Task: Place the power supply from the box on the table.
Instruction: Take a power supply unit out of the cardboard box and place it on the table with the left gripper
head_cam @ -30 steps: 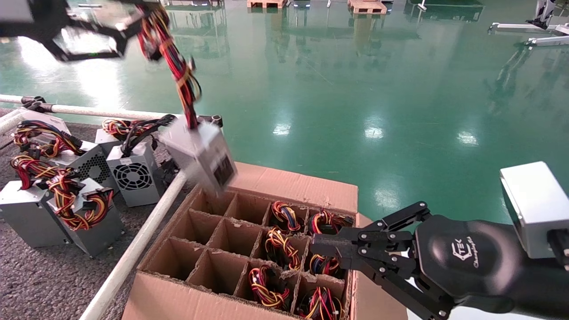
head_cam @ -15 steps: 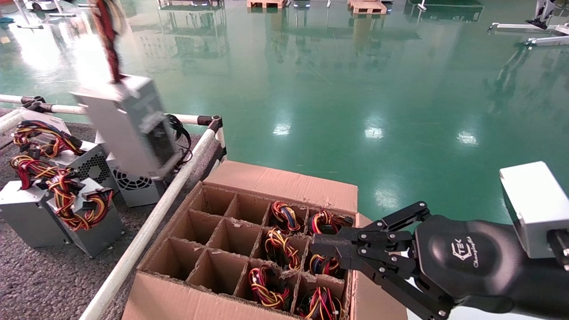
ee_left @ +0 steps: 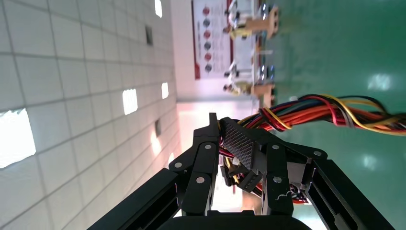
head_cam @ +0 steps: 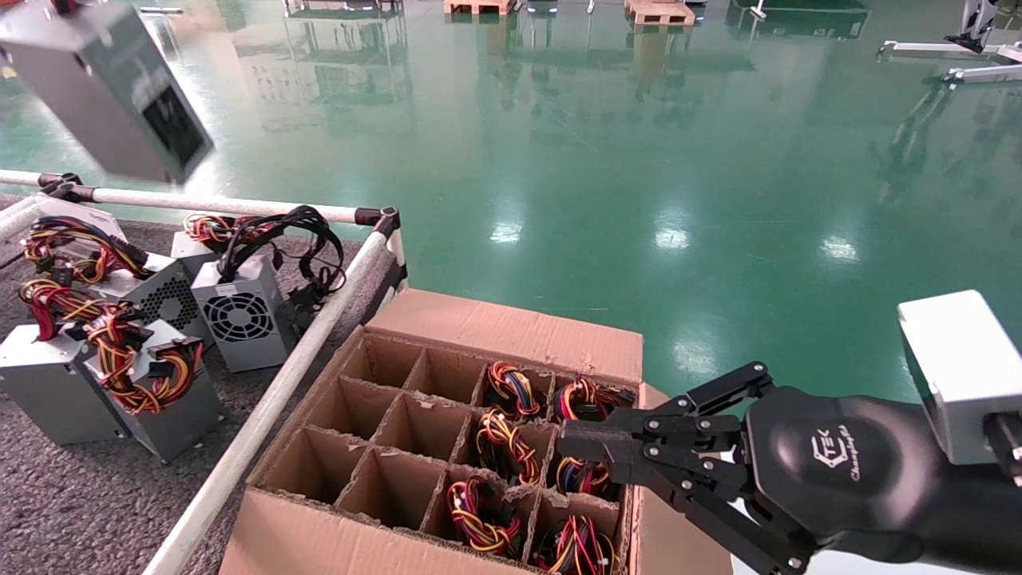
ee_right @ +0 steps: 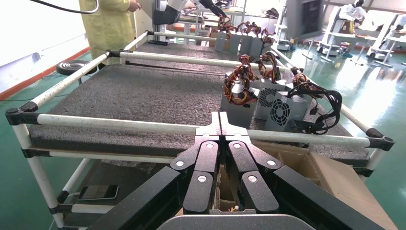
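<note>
Upper left of the head frame: the power supply (head_cam: 108,84) hangs tilted in the air, above the table (head_cam: 72,495), clear of the box (head_cam: 511,339). My left gripper (ee_left: 238,143) is clenched on its wire bundle (ee_left: 335,112). My right gripper (head_cam: 587,447), fingers pressed together, sits parked lower right over the box.

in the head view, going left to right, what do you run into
power supply hanging in the air at the top left → finished units on the table → white rail → box, bare cells first, then cells with wires → right gripper with fingers shut over the box's right edge
</note>
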Controlling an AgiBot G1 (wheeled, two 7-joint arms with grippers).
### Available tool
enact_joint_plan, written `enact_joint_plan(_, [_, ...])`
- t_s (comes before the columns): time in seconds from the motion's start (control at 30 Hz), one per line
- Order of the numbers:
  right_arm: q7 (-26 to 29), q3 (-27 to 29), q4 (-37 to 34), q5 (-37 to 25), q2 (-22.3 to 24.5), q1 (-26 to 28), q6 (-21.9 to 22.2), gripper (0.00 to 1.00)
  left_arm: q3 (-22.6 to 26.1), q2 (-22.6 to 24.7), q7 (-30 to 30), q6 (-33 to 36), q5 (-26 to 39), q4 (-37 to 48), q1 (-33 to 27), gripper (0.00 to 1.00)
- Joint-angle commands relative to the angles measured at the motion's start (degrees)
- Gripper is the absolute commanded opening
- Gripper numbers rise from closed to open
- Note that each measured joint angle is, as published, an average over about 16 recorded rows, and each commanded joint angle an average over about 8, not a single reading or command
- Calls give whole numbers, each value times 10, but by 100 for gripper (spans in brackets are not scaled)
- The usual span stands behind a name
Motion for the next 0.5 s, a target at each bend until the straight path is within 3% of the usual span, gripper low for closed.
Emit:
enact_joint_plan(0.03, [0, 0, 0, 0, 0, 0, 0, 0, -2, -1, 5, 0, 17, 13, -13, 0])
enact_joint_plan(0.5, [0, 0, 0, 0, 0, 0, 0, 0, 31, -18, 31, -24, 94, 98, -65, 0])
